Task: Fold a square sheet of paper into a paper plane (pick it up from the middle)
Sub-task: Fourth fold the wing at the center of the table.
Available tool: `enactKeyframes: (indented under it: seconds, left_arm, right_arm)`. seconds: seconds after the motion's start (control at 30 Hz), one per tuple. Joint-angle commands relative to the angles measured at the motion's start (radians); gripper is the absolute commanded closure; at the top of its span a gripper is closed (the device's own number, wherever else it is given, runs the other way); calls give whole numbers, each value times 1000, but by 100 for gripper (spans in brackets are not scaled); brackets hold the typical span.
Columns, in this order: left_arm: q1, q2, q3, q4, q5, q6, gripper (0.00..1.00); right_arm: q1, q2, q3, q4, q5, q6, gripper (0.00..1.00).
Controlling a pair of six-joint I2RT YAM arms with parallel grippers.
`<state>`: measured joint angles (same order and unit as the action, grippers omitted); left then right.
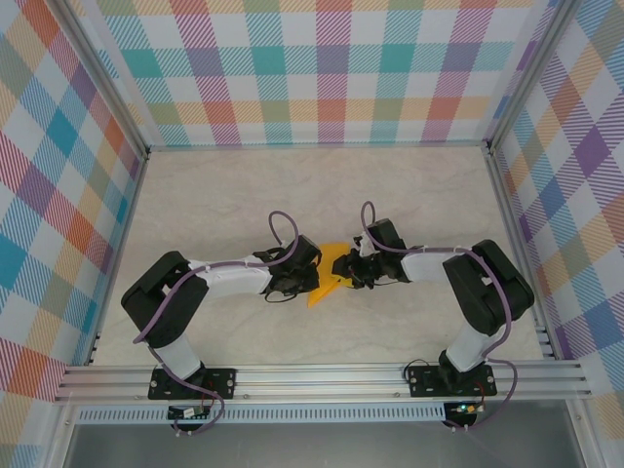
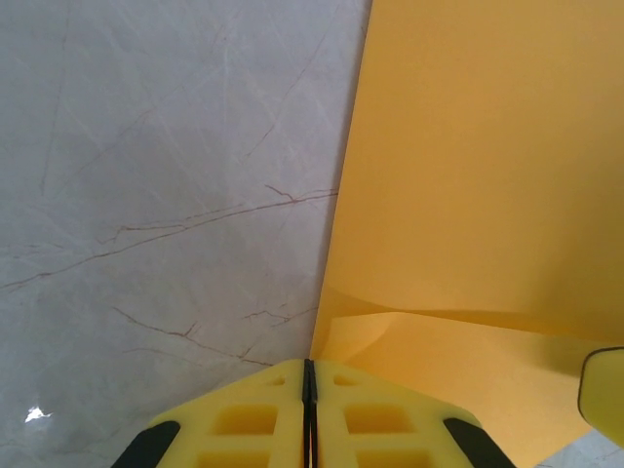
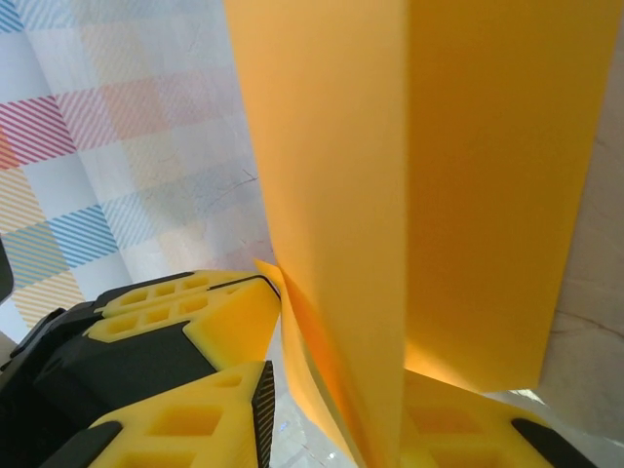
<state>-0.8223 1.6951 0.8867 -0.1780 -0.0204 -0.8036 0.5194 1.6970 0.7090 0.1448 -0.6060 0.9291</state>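
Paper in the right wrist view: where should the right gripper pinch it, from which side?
Probably low on the long fold of the paper, where layers meet and it looks stiffest. The sheet stands edge-on to the right gripper, so come from the robot's right, along the fold, one pad on each face. Stay clear of the corner that the left gripper pinches.

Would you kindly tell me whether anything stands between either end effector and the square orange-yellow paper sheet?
Nothing visible does. The partly folded orange-yellow paper sheet begins right at the tips of the left end effector, whose pads are pressed together. It also runs up between the fingers of the right end effector.
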Motion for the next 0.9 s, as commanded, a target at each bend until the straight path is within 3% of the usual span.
enactKeyframes:
  seconds: [0.0, 0.17, 0.43, 0.73, 0.87]
  left_arm:
    - [0, 17, 5, -18, -21, -5, 90]
    - [2, 18, 7, -21, -16, -2, 90]
    - [3, -30, 5, -44, -29, -7, 88]
    - [6, -254, -1, -198, -142, 35, 76]
    - [11, -361, -15, -216, -175, 57, 62]
  right_arm:
    - [5, 15, 8, 51, -44, -32, 70]
    - [5, 20, 4, 49, -43, -40, 71]
    - [5, 36, 12, 52, -7, -15, 93]
    - [8, -193, 26, -185, 199, -15, 100]
    - [27, -285, 60, -319, 280, 7, 100]
